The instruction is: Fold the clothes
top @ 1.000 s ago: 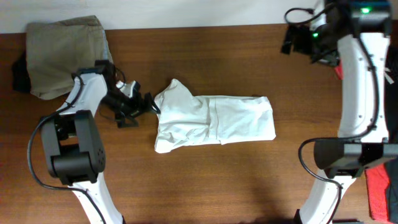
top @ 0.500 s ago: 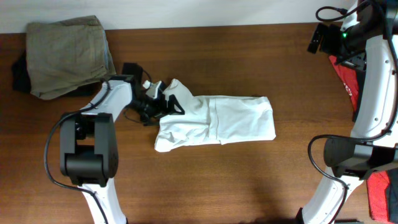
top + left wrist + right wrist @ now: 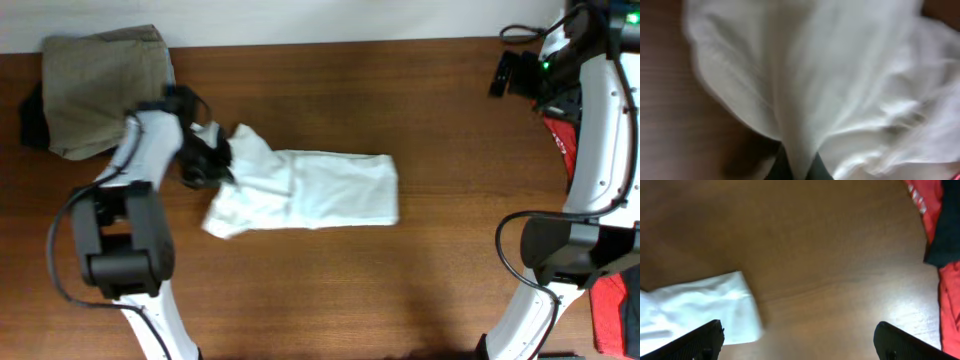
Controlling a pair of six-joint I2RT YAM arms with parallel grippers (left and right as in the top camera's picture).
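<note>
Overhead: left end effector (image 3: pixel 212 165) now clamped on the T-shirt (image 3: pixel 320 190) at its left edge; it has slid left across the tabletop (image 3: pixel 400 90) | we judge the grasp secured for the next fold | fabric thin, white, soft, bunched at the grip, otherwise a long flat band | right end effector (image 3: pixel 508 75) wide open, empty.

White arms (image 3: pixel 598 130) — black joints (image 3: pixel 118 243), cables (image 3: pixel 499 255)

Wooden bench (image 3: pixel 330 110), brown grain, stretching across the whole overhead view; khaki-grey folded garment (image 3: pixel 95 85) sitting at its far left corner; dark cloth (image 3: pixel 30 118) peeking out from beneath that garment's left edge; red garment (image 3: pixel 950 300) lying at the bench's right edge; black garment (image 3: pixel 946 230) lying against the red one.
</note>
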